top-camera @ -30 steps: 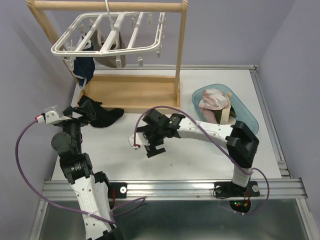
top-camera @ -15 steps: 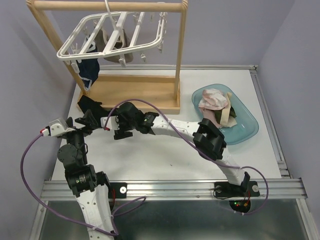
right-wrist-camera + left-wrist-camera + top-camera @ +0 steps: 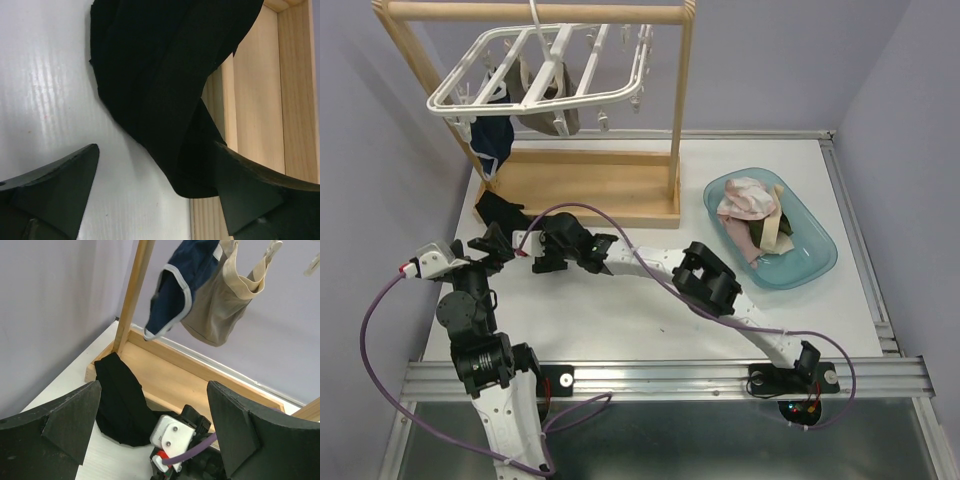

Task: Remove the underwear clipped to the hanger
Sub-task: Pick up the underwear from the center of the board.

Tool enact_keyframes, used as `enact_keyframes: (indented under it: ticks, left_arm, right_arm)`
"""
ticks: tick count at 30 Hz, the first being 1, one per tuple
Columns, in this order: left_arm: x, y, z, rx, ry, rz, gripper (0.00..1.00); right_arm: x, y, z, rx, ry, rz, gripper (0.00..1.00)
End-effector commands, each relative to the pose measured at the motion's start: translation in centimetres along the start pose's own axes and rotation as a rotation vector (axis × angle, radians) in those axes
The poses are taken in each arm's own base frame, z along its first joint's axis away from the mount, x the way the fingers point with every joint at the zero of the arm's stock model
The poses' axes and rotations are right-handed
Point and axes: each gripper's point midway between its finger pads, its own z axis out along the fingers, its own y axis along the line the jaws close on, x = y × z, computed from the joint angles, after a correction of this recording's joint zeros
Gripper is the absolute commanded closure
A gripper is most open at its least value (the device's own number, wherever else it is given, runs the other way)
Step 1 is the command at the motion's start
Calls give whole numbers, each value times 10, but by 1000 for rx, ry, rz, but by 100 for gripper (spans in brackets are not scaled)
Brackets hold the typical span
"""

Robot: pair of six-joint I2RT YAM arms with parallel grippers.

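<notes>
Looking down through the right wrist camera, I have the right claw [image 3: 155, 149] spread wide over the black pair [image 3: 160, 75], one finger on either side of the cloth and nothing gripped. That pair is off the hanger [image 3: 610, 95] and lies crumpled on the worktop [image 3: 620, 325], its far edge lapping onto the base of the wooden stand [image 3: 590, 185].

My left claw [image 3: 154, 392] is wide open too and holds nothing. It hovers just beside the right one, at the left end of the stand.

By my reckoning the job is past the halfway mark. The blue basin [image 3: 817, 252] on the right holds a pink piece [image 3: 742, 195] and a cream piece [image 3: 775, 225], with something darker under them that I cannot make out. The black pair is down but not in the basin.

Two garments are left clipped to the hanger: the navy pair [image 3: 172, 285] with pale trim at the left corner, and the tan pair [image 3: 220, 310] beside it. I see nothing else hanging, though some clips are hidden behind the frame.
</notes>
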Motion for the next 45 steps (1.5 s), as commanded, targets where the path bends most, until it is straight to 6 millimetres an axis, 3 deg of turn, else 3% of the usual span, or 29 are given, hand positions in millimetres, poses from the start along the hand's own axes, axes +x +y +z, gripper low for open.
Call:
enact_keyframes:
  ticks: [1, 4, 7, 12, 16, 22, 26, 28, 29, 32, 33, 35, 36, 37, 39, 40, 41, 43, 44, 45]
  left_arm:
    - [-26, -10, -4, 24, -75, 10, 1]
    - [-25, -10, -5, 29, -75, 9, 1]
    - [-26, -11, -5, 33, -77, 9, 1]
    - [-25, -11, -5, 32, -75, 11, 1]
    - [-25, -11, -5, 34, -75, 12, 1]
    - [-25, -11, -5, 34, -76, 12, 1]
    - [-26, -12, -6, 37, -80, 14, 1]
    - [-27, -12, -7, 40, -82, 16, 1]
    - [-27, -13, -7, 43, -81, 15, 1]
    - [-27, -14, -8, 50, -83, 13, 1]
    - [-28, -15, -8, 50, -88, 16, 1]
    - [-29, -16, -9, 55, -89, 17, 1]
    - [-29, -15, -10, 52, -92, 18, 1]
    - [-30, -15, -10, 52, -94, 18, 1]
    - [-31, -16, -10, 57, -97, 19, 1]
    - [-31, -17, -11, 58, -97, 19, 1]
    - [-31, -16, -11, 56, -97, 21, 1]
    - [-31, -17, -11, 63, -96, 19, 1]
    - [-30, -17, -11, 63, -96, 21, 1]
    - [-31, -17, -11, 63, -98, 22, 1]
  right_arm:
    - [-28, -56, 3, 163, -106, 55, 8]
    - [-21, -43, 5, 129, -101, 52, 19]
    - [-13, -31, 6, 99, -89, 57, 47]
    - [-5, -21, 2, 69, -72, 61, 76]
    - [-23, -25, -15, 33, -99, 104, 99]
    - [-48, -11, -57, -178, -99, 138, 99]
    - [-42, 14, -86, -329, -65, 179, 99]
    - [-49, 11, -110, -360, -73, 191, 99]
    - [-38, 22, -118, -387, -42, 211, 100]
    - [-39, 14, -155, -392, -39, 223, 99]
    - [-32, 13, -175, -391, -24, 234, 99]
    - [-24, 6, -194, -379, -14, 252, 99]
    - [-8, 4, -207, -375, 17, 281, 99]
    - [-16, -14, -226, -335, -10, 288, 99]
    - [-4, -41, -251, -277, -10, 345, 99]
    - [-9, -53, -275, -255, -49, 376, 99]
    - [4, -74, -289, -208, -51, 413, 99]
    - [13, -87, -314, -169, -66, 449, 99]
    - [16, -107, -338, -100, -84, 460, 100]
    - [19, -116, -350, -62, -96, 467, 99]
